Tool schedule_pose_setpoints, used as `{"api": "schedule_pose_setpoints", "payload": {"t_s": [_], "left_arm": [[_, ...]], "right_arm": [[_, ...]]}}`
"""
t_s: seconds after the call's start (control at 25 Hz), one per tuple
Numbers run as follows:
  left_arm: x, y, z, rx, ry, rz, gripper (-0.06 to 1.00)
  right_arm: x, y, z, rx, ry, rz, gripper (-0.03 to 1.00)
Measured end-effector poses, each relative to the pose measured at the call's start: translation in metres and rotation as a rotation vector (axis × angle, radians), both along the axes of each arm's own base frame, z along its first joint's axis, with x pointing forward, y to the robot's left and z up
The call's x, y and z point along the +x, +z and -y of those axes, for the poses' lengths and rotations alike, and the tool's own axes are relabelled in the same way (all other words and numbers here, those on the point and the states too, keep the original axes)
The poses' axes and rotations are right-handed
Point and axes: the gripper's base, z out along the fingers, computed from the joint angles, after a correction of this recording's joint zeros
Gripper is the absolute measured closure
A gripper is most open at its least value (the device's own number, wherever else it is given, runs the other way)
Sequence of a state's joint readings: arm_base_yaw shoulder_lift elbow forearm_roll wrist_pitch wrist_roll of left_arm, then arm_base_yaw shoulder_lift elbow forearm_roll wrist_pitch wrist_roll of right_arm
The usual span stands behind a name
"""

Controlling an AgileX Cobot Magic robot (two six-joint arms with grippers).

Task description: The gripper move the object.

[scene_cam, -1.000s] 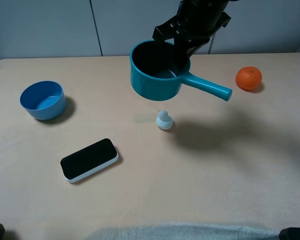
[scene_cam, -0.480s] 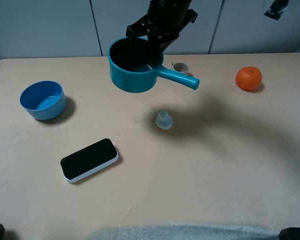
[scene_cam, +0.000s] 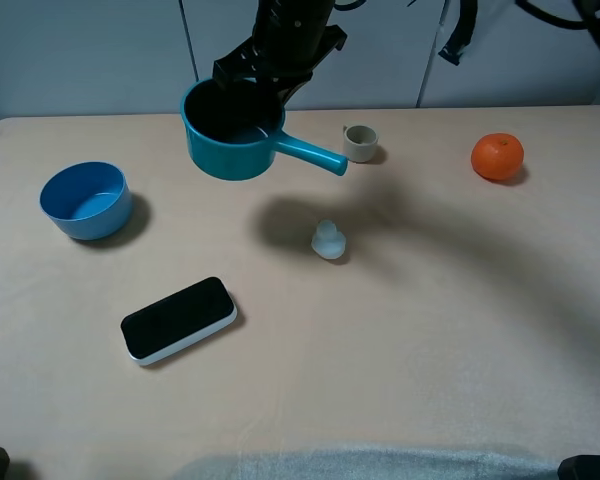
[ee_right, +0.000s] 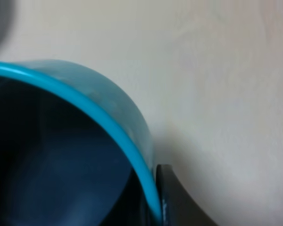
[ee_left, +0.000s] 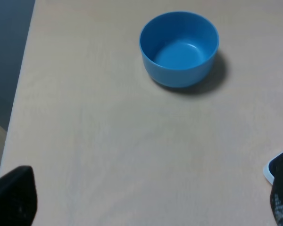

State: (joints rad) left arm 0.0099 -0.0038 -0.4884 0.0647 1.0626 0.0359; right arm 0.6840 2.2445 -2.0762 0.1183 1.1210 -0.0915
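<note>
High overview, left wrist shares bowl [scene_cam: 84,222], right wrist hugs saucepan [ee_right: 85,89]

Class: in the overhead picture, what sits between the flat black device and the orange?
One small whitish object, standing about midway between the black device and the orange; otherwise bare table. Only the exterior high view shows it.

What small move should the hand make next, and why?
Probably carry the pan further left, lowering it a little. The right hand grips its rim, its shadow lies apart so it hangs above the table, and the spot beneath, between bowl and cup, looks bare.
</note>
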Motion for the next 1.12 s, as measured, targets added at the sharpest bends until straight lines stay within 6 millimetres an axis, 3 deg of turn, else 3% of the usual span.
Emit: {"api": "schedule_pose_setpoints", "payload": {"t_s": [0.4, 1.12], "left_arm": [[0.000, 0.000, 0.000, 0.000, 0.000, 0.000, -0.05], [0.000, 0.000, 0.000, 0.000, 0.000, 0.000, -0.05]], "right_arm": [[0.013, -0.024, -0.027, 0.059, 0.012, 0.054, 1.00], [0.024, -0.067, -0.050, 0.194, -0.038, 0.076, 1.00]]}}
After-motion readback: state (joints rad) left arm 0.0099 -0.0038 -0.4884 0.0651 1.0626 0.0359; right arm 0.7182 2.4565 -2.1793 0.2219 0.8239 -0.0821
